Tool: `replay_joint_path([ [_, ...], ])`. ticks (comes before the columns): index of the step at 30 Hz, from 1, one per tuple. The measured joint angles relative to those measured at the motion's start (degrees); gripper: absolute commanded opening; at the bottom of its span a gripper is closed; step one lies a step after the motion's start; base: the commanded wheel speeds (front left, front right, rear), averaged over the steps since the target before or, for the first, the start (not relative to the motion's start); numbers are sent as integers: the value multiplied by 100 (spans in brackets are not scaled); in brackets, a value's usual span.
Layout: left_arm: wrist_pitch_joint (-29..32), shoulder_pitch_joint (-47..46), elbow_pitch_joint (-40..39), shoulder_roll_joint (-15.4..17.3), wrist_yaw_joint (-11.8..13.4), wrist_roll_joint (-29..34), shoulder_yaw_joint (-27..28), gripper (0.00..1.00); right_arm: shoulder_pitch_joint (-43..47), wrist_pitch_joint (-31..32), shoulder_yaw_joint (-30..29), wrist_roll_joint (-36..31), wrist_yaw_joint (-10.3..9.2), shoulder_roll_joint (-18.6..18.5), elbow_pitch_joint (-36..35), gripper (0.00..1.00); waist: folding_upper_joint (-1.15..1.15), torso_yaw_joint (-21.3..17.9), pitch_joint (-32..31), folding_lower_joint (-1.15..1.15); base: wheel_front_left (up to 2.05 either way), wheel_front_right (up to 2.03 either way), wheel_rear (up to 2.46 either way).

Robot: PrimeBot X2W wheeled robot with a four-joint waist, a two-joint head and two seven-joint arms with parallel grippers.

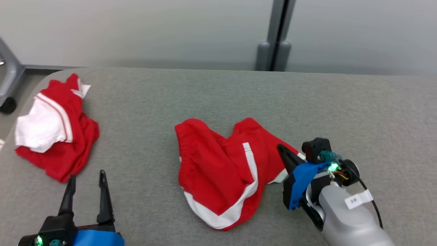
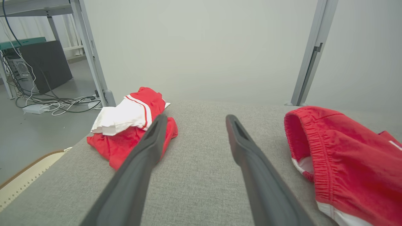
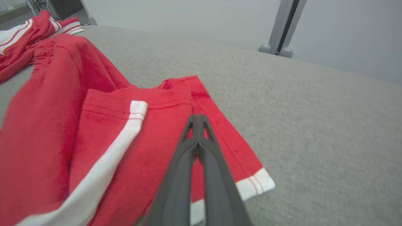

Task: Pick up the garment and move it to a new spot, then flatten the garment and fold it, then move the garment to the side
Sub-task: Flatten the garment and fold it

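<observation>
Red shorts (image 1: 215, 171) | right gripper (image 3: 197, 116) closed, above them | left gripper (image 1: 87, 175) wide open

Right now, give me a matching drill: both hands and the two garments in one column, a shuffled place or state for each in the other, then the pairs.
1. left hand
2. right hand
3. red shorts
4. red-and-white bundle

A. shut, tips above the shorts
B. crumpled at the left end
C. open over bare grey surface
D. in the middle, white side stripe showing

Pairs: 1-C, 2-A, 3-D, 4-B
</observation>
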Motion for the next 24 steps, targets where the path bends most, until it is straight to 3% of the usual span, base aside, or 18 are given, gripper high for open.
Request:
replay_joint_path([
  [4, 1, 43, -32, -5, 30, -14, 80, 100, 204, -82, 22, 51, 0, -4, -166, 0, 0, -260, -25, 1, 0, 0, 0],
  [5, 1, 43, -40, -4, 31, -14, 102, 100, 205, -108, -8, 56, 0, -4, -258, 20, 0, -305, -43, 0, 0, 0, 0],
  [6, 1, 44, -41, -3, 30, -14, 113, 100, 204, -115, -53, 53, 0, -3, -352, 51, 0, -350, -56, 0, 0, 0, 0],
  [7, 1, 44, -44, -4, 30, -14, 116, 100, 217, -123, -115, 54, 1, 1, -442, 100, 0, -387, -74, 0, 0, 0, 0],
  [12, 1, 80, -45, -5, 29, -3, 147, 100, 616, -137, -849, -227, 1, -60, -1517, 100, 0, -530, -159, 0, 0, 0, 0],
  [19, 1, 194, 3, -3, 26, 3, 147, 100, 1976, -138, -2006, -806, 0, -204, -3201, 100, 0, -677, -301, 0, 0, 0, 0],
  [24, 1, 253, 71, -5, 31, 64, 144, 100, 2939, -138, -2312, -996, 0, -158, -4114, 100, 0, -736, -396, 0, 0, 0, 0],
])
